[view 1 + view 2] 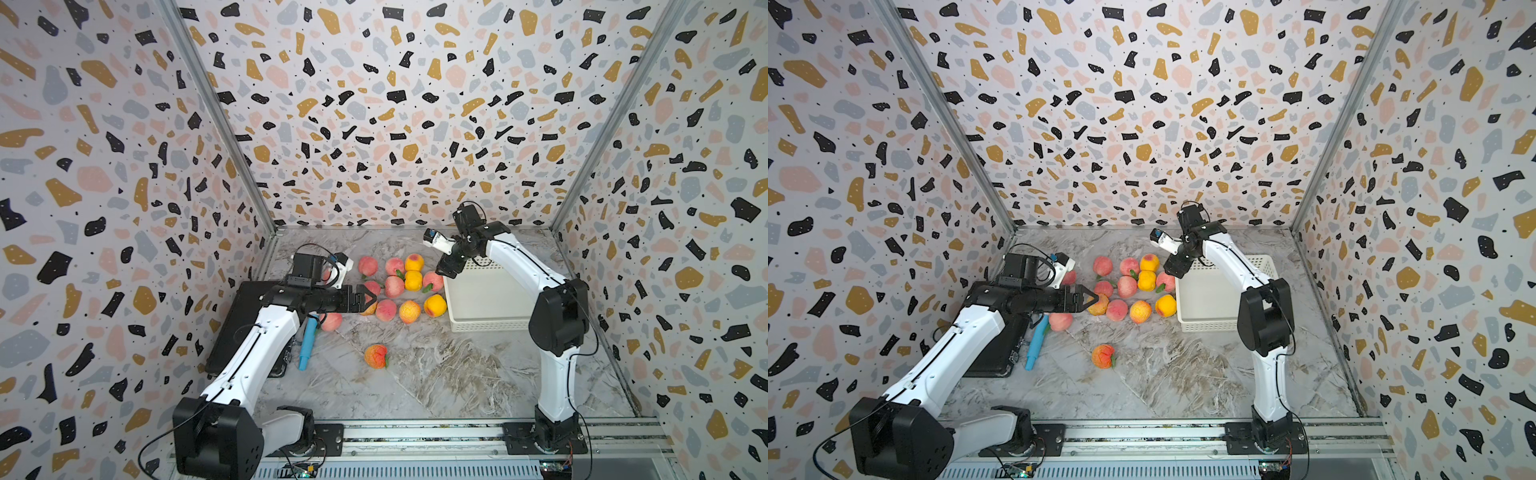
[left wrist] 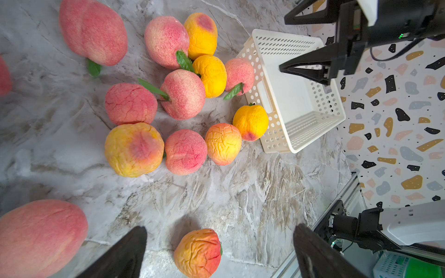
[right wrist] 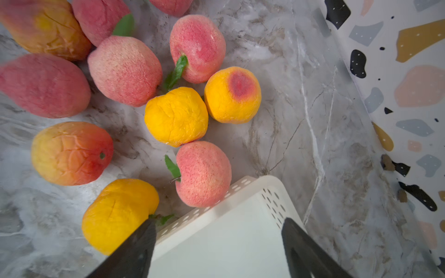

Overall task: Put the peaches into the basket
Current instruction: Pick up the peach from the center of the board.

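— Where do my peaches stand?

— You have the peaches [image 1: 409, 286] out on the marble table [image 1: 436, 374]. Most are bunched just beside the white basket [image 1: 482, 325], on the side nearer your left arm. A yellow peach [image 2: 250, 121] and a pink peach [image 3: 203, 173] rest against its perforated wall. One orange-red peach [image 1: 1103, 356] lies alone, well apart toward the front. Another pale pink peach [image 1: 331, 321] sits by the blue tool [image 1: 307, 343], which lies beside the black box [image 1: 239, 328].

— And my grippers?

— Your left gripper [image 2: 219, 227] is over the edge of the bunch away from the basket, jaws spread wide, holding nothing. From above, its tip overlaps an orange peach [image 1: 1099, 306]; I can't tell whether it touches. Your right gripper [image 3: 219, 220] hangs above the basket's far corner nearest the bunch, jaws also apart and empty.
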